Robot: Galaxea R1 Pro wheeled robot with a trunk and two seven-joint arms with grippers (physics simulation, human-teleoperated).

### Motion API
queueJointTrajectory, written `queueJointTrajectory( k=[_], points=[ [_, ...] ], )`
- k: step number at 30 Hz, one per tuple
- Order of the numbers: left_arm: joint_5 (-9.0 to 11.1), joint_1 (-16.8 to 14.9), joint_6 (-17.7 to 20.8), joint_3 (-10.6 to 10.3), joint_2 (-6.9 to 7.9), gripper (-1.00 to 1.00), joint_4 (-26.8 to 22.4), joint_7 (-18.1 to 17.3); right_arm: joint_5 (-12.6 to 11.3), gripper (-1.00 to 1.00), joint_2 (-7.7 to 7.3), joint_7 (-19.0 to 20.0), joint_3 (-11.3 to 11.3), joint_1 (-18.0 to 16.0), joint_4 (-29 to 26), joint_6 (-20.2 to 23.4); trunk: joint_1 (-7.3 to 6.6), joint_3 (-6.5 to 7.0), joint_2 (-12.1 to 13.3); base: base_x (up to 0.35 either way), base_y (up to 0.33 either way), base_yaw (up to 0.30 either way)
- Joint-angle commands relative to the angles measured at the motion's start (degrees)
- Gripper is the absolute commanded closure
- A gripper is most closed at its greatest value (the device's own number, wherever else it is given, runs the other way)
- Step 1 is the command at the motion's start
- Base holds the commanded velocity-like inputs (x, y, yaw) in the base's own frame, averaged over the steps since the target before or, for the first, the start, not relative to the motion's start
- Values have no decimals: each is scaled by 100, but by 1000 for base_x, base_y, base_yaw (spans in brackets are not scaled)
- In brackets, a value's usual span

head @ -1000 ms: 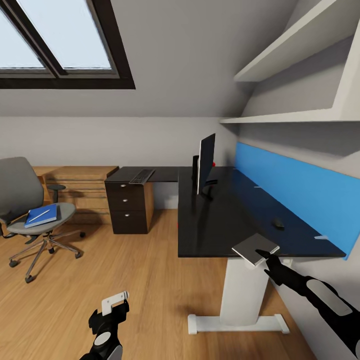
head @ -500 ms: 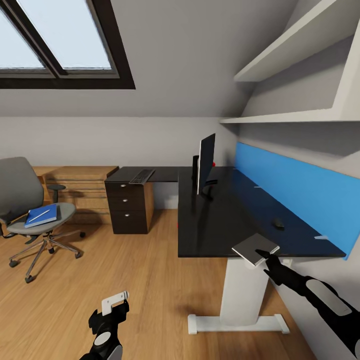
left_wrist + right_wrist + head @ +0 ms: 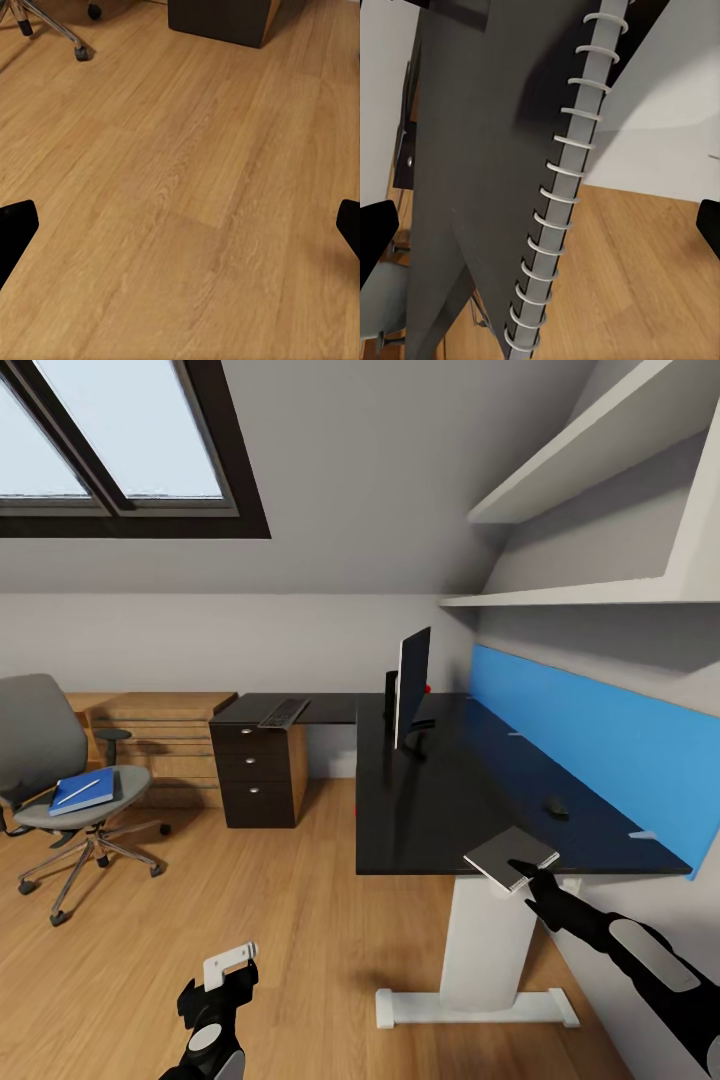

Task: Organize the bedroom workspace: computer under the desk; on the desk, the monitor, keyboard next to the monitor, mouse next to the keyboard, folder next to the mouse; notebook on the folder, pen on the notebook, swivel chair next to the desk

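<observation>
Right gripper (image 3: 530, 872) at notebook (image 3: 511, 858) on bench (image 3: 430, 810) near edge, fingers spread. Best closed squarely on spiral side, lifted level. Left gripper (image 3: 222, 970) spread, idle.

The head camera looks from well above, forward and slightly down across the bedroom, taking in the swivel chair (image 3: 62, 780) far left and the desk (image 3: 440, 800) on the right. The left wrist camera hangs low and faces down at the wood floor (image 3: 187, 210), catching a chair castor (image 3: 81, 53) (the head view shares both). The right wrist camera sits very close to the notebook (image 3: 502, 187), its spiral binding running down the picture; the grey shape at one corner may be the chair seat.
</observation>
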Motion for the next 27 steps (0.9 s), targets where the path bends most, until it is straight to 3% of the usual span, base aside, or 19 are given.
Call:
queueJointTrajectory(
  k=[1,11,12,27],
  points=[
    [46,-8,-17,-30,8,-100,-7,40,-26,-100,-6,18,21,-7,3,-1,-1,-6,-3,0,0,0],
    [46,-9,-17,-29,7,-100,-7,40,-20,-100,-4,18,24,-7,3,-1,-1,-6,-3,0,0,0],
    [46,-10,-17,-29,8,-100,-7,40,-19,100,-4,18,25,-7,3,0,-1,-6,-3,0,0,0],
    [46,-8,-17,-32,8,-100,-7,40,-17,100,-4,24,14,-7,3,-6,-1,-6,-3,0,0,0]
  ],
)
